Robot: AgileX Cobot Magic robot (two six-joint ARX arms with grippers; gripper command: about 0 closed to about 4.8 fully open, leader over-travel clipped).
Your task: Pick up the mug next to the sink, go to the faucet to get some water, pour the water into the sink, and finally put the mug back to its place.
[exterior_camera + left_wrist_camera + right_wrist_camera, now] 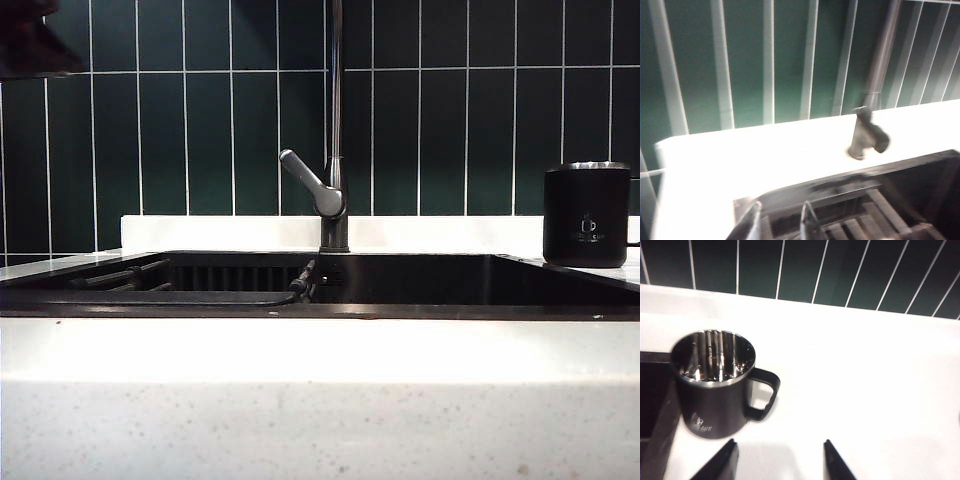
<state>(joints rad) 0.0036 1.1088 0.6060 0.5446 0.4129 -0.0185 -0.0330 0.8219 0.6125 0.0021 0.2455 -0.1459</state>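
Mug [587,214] upright on white speckled countertop [320,400] right of black sink [400,280]; faucet [334,150] against dark green tiled wall [200,130].

Left gripper [780,225] above sink corner, fingers parted, holding nothing.

Right gripper [780,460] just short of mug, half open, holding nothing.

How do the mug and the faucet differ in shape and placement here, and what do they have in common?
The mug is squat and cylindrical; the faucet is a tall slim pipe. The mug stands on the countertop to the right of the sink; the faucet rises behind the sink's middle. The mug has a loop handle; the faucet has an angled grey lever. Both are dark, upright and untouched by either gripper.
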